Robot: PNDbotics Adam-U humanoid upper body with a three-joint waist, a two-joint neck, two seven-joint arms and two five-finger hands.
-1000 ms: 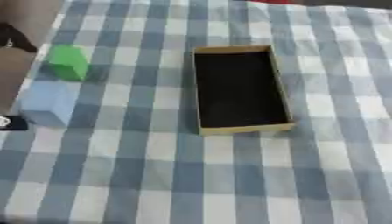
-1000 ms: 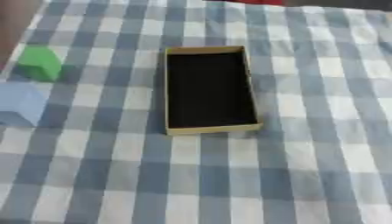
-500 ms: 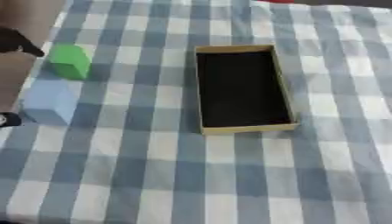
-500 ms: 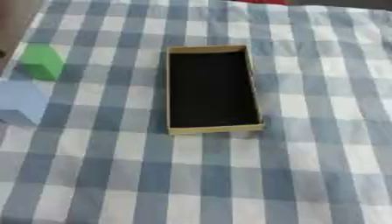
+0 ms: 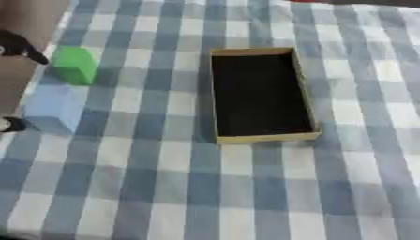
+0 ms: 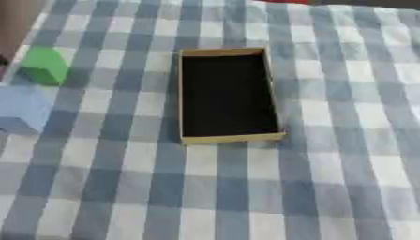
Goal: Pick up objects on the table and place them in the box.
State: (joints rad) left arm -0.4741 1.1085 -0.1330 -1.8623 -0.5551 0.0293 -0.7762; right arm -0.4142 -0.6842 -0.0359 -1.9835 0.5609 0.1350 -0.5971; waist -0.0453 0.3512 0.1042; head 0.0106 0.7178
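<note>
On checked cloth (image 5: 246, 187) — box (image 5: 260, 138), 2 blocks (image 5: 75, 64)

Box and two blocks on the checked cloth.
We see an open tan box (image 5: 261, 93), dark inside and empty, at centre; a green block (image 5: 75, 65) and a pale blue block (image 5: 53, 108) lie close together to its left.

Blue-and-white checked cloth (image 5: 246, 187); tan box (image 5: 261, 137), black inside; green block (image 5: 75, 65); pale blue block (image 5: 54, 108)
</note>
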